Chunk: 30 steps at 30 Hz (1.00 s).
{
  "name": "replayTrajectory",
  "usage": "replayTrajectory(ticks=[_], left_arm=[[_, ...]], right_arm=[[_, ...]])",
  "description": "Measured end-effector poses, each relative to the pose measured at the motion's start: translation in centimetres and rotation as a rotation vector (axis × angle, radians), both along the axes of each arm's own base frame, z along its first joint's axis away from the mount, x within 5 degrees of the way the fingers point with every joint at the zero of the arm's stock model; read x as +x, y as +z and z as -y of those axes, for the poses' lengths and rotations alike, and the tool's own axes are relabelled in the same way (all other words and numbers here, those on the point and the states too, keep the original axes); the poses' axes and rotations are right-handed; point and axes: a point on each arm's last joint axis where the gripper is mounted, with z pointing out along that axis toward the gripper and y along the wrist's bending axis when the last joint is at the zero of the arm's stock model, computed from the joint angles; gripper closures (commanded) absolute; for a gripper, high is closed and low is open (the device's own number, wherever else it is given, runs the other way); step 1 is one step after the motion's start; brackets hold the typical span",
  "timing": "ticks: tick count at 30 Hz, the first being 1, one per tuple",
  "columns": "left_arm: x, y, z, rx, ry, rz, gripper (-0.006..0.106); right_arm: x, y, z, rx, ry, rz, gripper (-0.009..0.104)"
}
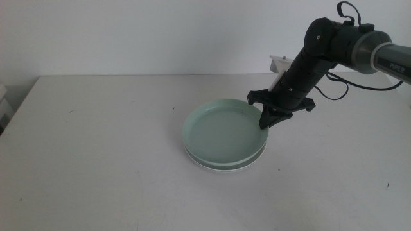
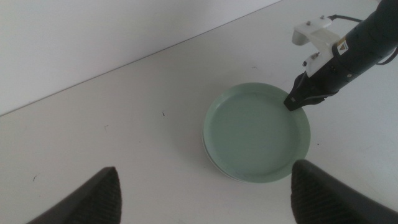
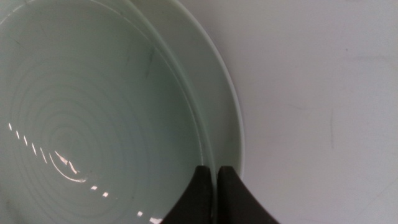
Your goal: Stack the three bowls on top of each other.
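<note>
Two dark jaws of your right gripper (image 3: 216, 194) are pinched down narrow on the rim of the mint green bowl (image 1: 223, 131), one finger inside the wall and one outside, at the edge facing the right arm. That bowl sits on top of the stack in the middle of the white table (image 1: 96, 154), roughly nested on the ones below. Biggest risk from here, I'd say: if you pull away before the jaws spread, the rim comes with you and the top bowl tips or drags the whole pile sideways. Even opening cleanly, the outer finger sits close to the cream-white bowl (image 1: 221, 168) lip underneath, so a sloppy lift could nudge it. The top bowl also looks a touch off-centre over the bottom one, so it might rock. Your left gripper (image 2: 205, 193) just hangs back above the table with its jaws spread wide and nothing in them. Hard to make out: the grey-blue bowl is basically buried, I can only see a thin darker band between the mint and the white, so I can't confirm how it's seated.
</note>
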Motion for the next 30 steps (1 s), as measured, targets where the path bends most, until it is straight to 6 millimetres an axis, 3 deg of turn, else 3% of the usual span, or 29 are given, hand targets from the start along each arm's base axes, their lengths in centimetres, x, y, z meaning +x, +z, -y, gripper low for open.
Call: replayTrajectory(ticks=[6,18,20,24,30], left_arm=[[0.0,0.0,0.0,0.001,0.000,0.000,-0.005],[0.0,0.0,0.0,0.001,0.001,0.000,-0.005],[0.0,0.0,0.0,0.002,0.001,0.001,-0.005],[0.0,0.0,0.0,0.002,0.001,0.001,-0.005],[0.2,-0.1,-0.4,0.005,0.063,-0.010,-0.005]], right_arm=[[0.0,-0.1,0.0,-0.005,0.011,0.002,0.089],[-0.2,0.4,0.1,-0.009,0.043,0.008,0.047],[-0.3,1.4,0.1,-0.006,0.054,0.033,0.045],[-0.8,5.4,0.8,0.011,0.063,0.130,0.045],[-2.2,11.3,4.1,0.023,0.033,0.255,0.045]])
